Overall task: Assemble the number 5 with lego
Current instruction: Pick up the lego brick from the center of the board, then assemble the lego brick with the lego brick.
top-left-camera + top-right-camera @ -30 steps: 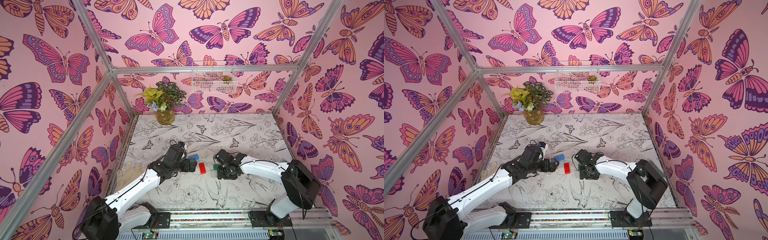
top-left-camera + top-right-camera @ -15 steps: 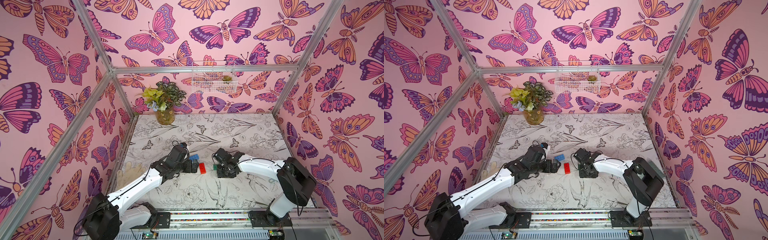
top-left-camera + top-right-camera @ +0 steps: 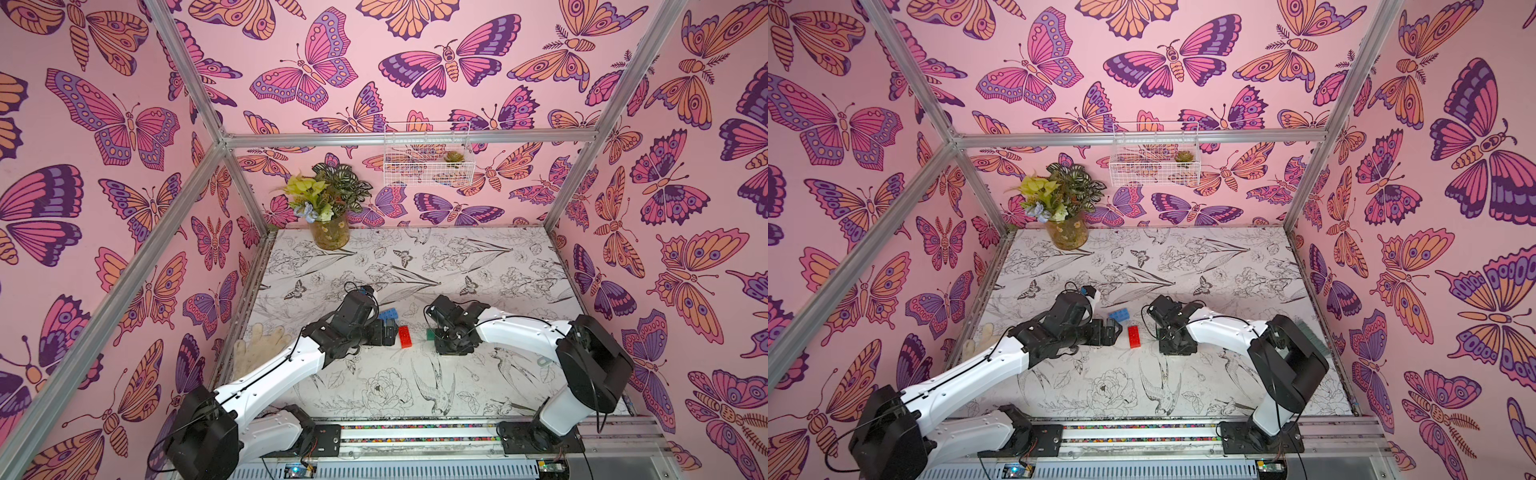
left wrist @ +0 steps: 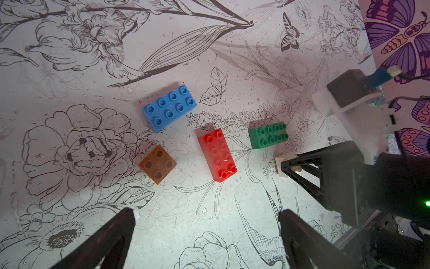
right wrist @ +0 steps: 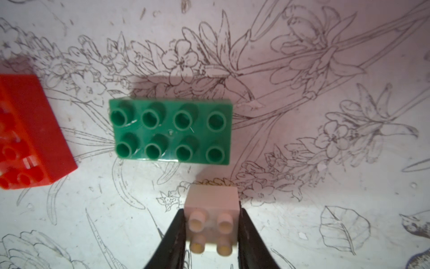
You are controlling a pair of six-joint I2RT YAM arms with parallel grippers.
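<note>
– where are your pincers?
– my right pincer (image 5: 212, 210) is clamped on both sides of the short white brick (image 5: 213, 198), which sits on the worktop (image 5: 325, 209) just beside the green brick (image 5: 171, 131). my left pincer (image 4: 204, 213) is spread wide and holds nothing.
– and the rest?
– the blue brick (image 4: 169, 107), orange-brown brick (image 4: 158, 164) and red brick (image 4: 217, 154) lie apart, studs up, none joined.

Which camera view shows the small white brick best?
The right wrist view: the white brick is close, four studs visible, clamped in the right gripper. The left wrist view shows only its edge; in both top views the gripper hides it.
</note>
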